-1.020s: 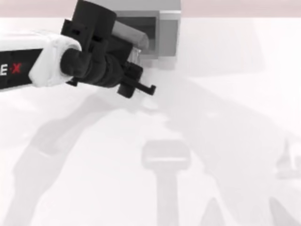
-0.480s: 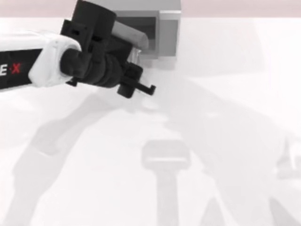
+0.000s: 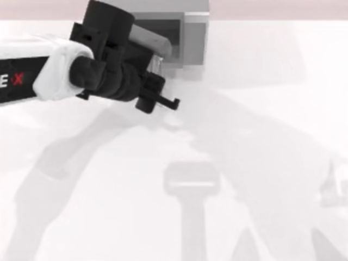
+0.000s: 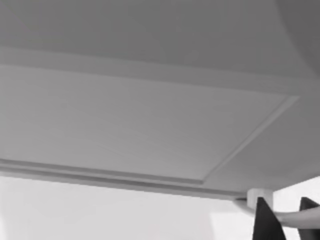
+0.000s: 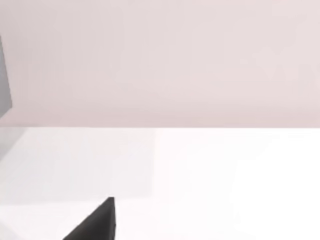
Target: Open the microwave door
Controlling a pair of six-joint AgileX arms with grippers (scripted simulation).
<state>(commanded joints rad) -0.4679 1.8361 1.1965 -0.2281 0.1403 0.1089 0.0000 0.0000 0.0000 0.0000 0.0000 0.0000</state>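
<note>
The microwave (image 3: 187, 38) is sitting at the far edge of the bench (image 3: 261, 136), a bit left of centre in the top view, w/ its dark cavity showing. The microwave door (image 3: 155, 41) is standing partly open, swung out toward the bench's left, its free edge angling forward. The left arm is reaching in from the left side, black wrist lying over the door's left part. The left hand (image 3: 163, 99) is hanging just in front of the door's free edge, by the light bar handle (image 3: 157, 64).

In the left wrist view, the door (image 4: 150, 130) is filling most of the frame, the window panel outlined w/ a raised border. Two dark fingertips (image 4: 265, 220) are poking in at the frame edge, sitting either side of the pale handle bar (image 4: 295, 216), so the left hand is looking closed round the handle.

The right hand isn't in the top view; the right wrist view is showing one dark fingertip (image 5: 97, 222) over bare bench, so can't tell if it's open or closed.
</note>
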